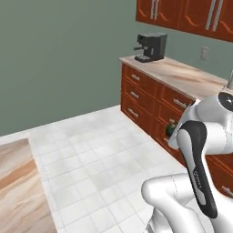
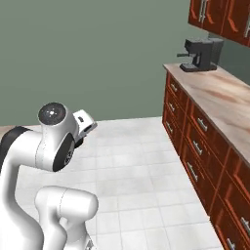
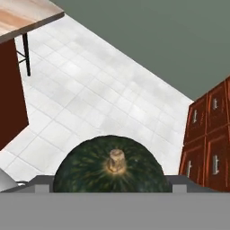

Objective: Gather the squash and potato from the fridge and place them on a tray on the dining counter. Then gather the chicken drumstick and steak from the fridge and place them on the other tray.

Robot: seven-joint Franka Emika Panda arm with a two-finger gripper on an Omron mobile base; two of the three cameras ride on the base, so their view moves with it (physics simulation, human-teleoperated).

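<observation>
A plain grey-green wall [image 1: 59, 59] backs a floor of pale marbled white tiles [image 1: 95, 168]. Along the right runs a row of red-brown drawer cabinets [image 2: 195, 141] with steel handles under a beige stone worktop [image 2: 219, 97], where a black coffee machine [image 1: 150, 47] stands below red-brown wall cupboards [image 1: 186, 13].

Right between the pincer's fingers, the squash [image 3: 112, 168] is showing dark green, flecked with paler streaks around a tan stem. Beyond it the floor [image 3: 103, 103] is gleaming in white marbled tiles. Off to one side, red-brown cabinets [image 3: 209, 139] are standing; ahead, a grey-green wall [image 3: 161, 40].
</observation>
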